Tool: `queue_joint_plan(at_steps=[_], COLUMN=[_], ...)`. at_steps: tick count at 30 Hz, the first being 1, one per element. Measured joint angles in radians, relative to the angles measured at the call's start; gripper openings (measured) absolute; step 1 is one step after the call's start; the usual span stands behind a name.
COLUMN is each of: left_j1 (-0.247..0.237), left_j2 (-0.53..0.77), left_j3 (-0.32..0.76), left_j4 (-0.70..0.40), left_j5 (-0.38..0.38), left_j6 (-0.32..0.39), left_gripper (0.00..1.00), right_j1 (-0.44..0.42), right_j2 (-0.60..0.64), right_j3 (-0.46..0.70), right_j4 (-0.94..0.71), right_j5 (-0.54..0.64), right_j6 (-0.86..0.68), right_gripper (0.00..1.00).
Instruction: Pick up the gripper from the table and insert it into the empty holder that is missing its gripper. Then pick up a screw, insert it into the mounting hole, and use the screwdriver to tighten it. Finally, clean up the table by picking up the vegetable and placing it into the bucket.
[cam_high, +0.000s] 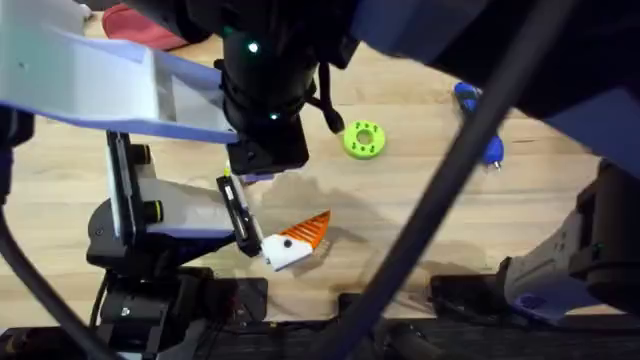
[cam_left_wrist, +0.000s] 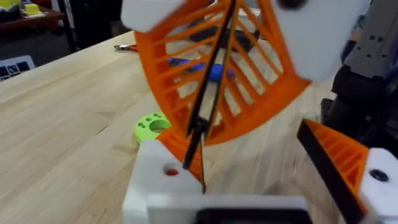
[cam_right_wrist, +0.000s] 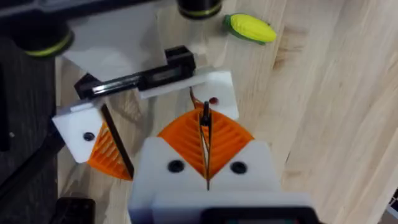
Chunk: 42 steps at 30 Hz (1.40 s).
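Right wrist view gives you the best read: the right gripper (cam_right_wrist: 206, 138) has its two orange ribbed pads pressed together on a small black screw, its tip near the mounting hole of the holder (cam_right_wrist: 217, 87). That holder is one finger of the left gripper (cam_left_wrist: 255, 171), whose fingers stand wide apart, each one wearing its orange pad. Your main risk is a skewed entry: the screw is pinched between the pad tips, so if you push while it is tilted against the white block it could pivot between the pads, jam at the mouth of the slot, or slip free and drop to the table (cam_high: 420, 90). Whether its tip is already touching the holder, you cannot tell from here. A second risk is the two arms fouling each other, since the right arm reaches across the middle and hangs directly above the left one. Room is tight between the two claws and the left arm's base side, so keep corrections small. Open wood lies farther out, toward the green disc (cam_high: 363, 139) and the screwdriver (cam_high: 466, 96). The vegetable (cam_right_wrist: 251, 28) lies on the wood beyond the holder, clear of the work.
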Motion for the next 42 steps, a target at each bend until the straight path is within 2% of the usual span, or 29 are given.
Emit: queue_joint_plan(at_steps=[42], left_j1=[0.0], left_j2=[0.0], left_j3=[0.0], left_j4=[0.0], left_j5=[0.0], left_j6=[0.0], left_gripper=[0.95], right_j1=[0.0], right_j2=[0.031], right_j3=[0.0], right_j4=[0.015], right_j5=[0.032], right_j6=[0.0], right_gripper=[0.006])
